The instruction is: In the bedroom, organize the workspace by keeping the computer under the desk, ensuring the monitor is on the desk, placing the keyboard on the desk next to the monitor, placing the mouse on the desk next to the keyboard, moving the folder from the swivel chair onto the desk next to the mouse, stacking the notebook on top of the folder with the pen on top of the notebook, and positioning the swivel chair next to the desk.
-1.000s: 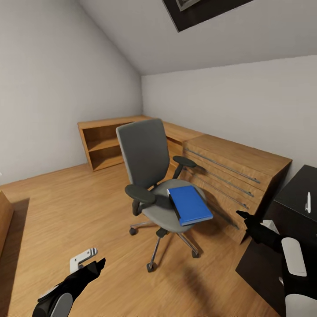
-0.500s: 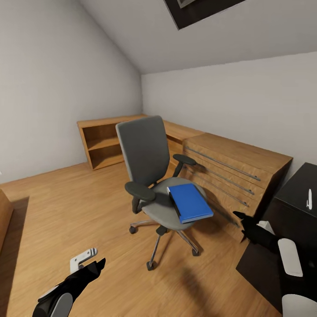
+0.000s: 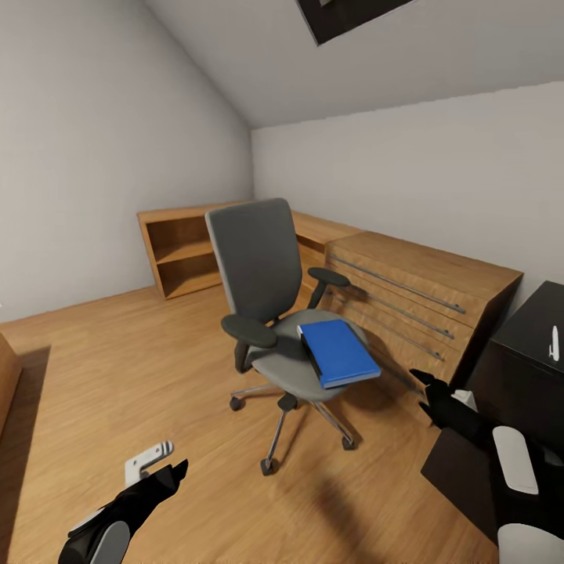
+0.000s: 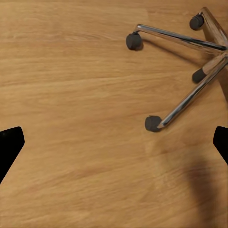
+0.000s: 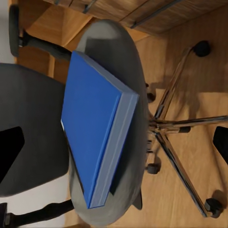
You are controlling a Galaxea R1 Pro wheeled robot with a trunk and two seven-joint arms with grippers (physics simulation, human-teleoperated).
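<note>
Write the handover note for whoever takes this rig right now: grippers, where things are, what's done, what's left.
Left gripper: open, empty, low over the wood floor.
Right gripper: open, empty, reaching toward the swivel chair.
Folder: flat on the chair seat, untouched.
Desk: black top at the right edge, with the pen on it.
Chest of drawers stands behind the chair.
Done: nothing confirmed from here.
Left: grasp the folder, move it to the desk, stack notebook and pen, bring the chair to the desk.

head view high, wrist views nearer, all sharing swivel chair (image 3: 278,313)
</note>
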